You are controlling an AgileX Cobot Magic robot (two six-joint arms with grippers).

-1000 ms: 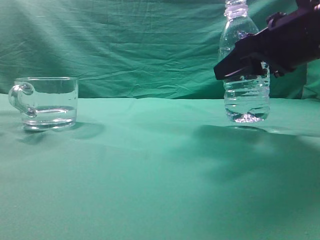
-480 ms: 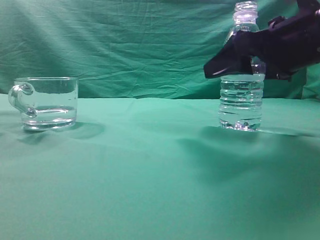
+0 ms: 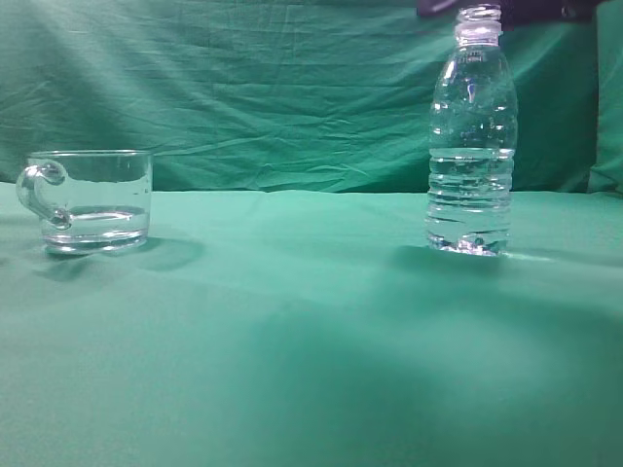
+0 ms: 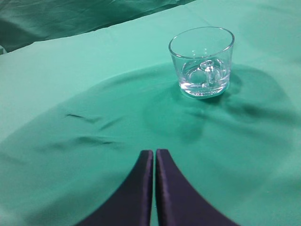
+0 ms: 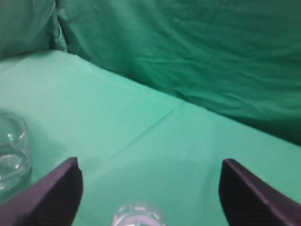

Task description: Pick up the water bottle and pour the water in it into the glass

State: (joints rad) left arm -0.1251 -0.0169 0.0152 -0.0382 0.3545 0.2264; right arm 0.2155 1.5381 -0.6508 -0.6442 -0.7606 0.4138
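Exterior: water bottle [image 3: 471, 146] standing upright at right on the bench [image 3: 292, 341], glass [image 3: 90, 199] far left, water [image 3: 469, 199] partly filling the bottle | Left wrist: left gripper [image 4: 154, 155] jaws pressing together, idling | Right wrist: right gripper [image 5: 148, 181] jaws spreading wide above the bottle mouth; it has let go of the bottle and is rising away from it.

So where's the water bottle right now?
The water bottle stands upright on the green cloth at the exterior view's right, far from the glass, under the open right tool.

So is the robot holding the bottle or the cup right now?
Neither. The right gripper is open above the water bottle, which stands on its own. The left gripper is shut on nothing, apart from the glass.
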